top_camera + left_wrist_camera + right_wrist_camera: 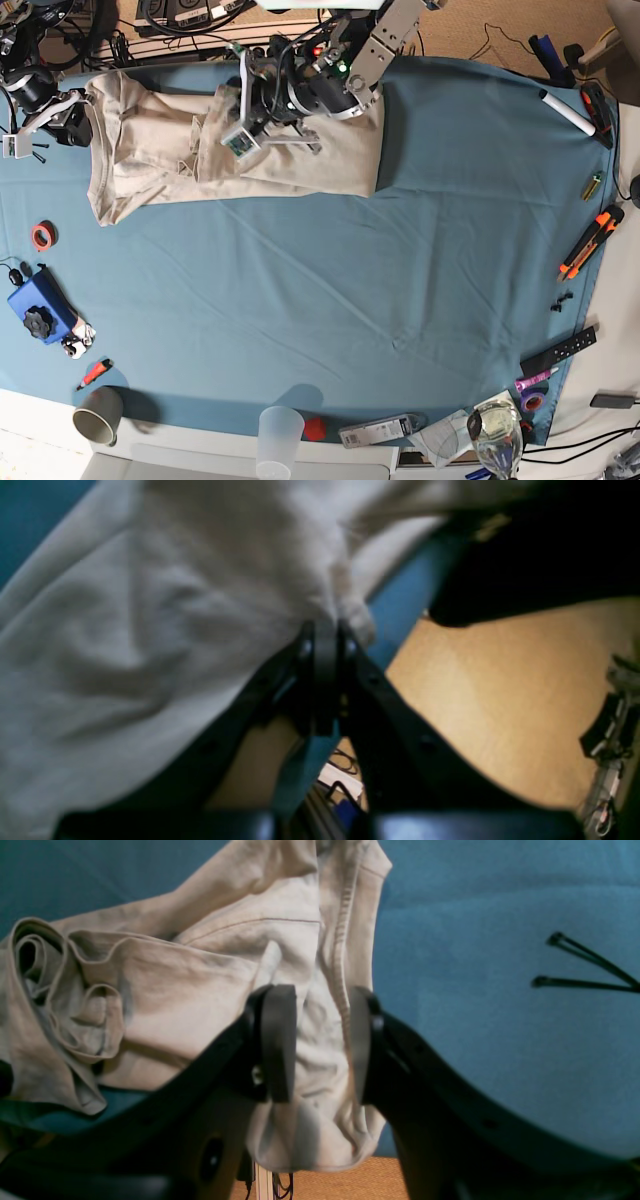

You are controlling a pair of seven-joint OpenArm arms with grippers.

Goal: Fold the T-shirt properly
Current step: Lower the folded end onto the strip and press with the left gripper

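Observation:
The beige T-shirt (300, 160) lies crumpled along the far side of the blue tablecloth (330, 300). In the left wrist view my left gripper (326, 632) is shut on a pinch of the T-shirt (150, 630) near the table's edge. The left arm (310, 85) leans over the middle of the shirt. In the right wrist view my right gripper (317, 1040) is part open and empty above a thick bunch of the T-shirt (200, 990) with a stitched hem. That bunch hangs over the table's edge. In the base view this gripper (72, 112) is at the shirt's left end.
A red tape ring (42, 236), a blue box (35, 305) and two cups (97, 415) (280, 432) stand at the left and front. An orange knife (590, 240), a white marker (565, 110) and a glass (495, 440) are on the right. Black cable ties (585, 965) lie beside the right gripper.

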